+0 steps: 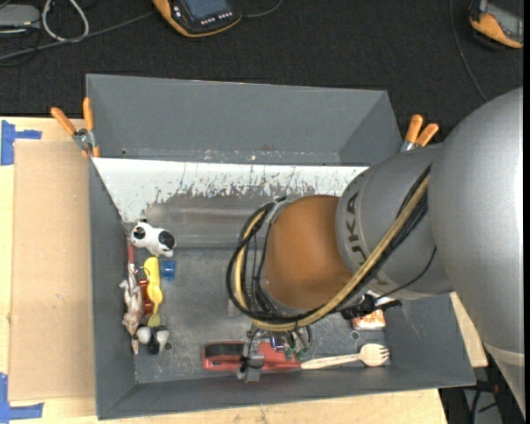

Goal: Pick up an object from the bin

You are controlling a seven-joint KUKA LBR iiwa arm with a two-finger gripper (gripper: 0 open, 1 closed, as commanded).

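Observation:
My gripper (260, 353) reaches down under the orange wrist cover to the bin's front edge, near the middle. It sits right over the right end of a flat red and black tool (223, 357) that lies along the front wall. Whether it touches the tool is hidden by its own body. A pale wooden fork (352, 358) lies just to its right, tines pointing right. A small orange and white piece (368, 322) rests behind the fork, partly under the arm.
Several small things are heaped along the left wall: a black and white toy animal (152, 237), a yellow piece (152, 283), a blue bit (168, 269) and pale figures (148, 336). The arm covers the bin's middle and right.

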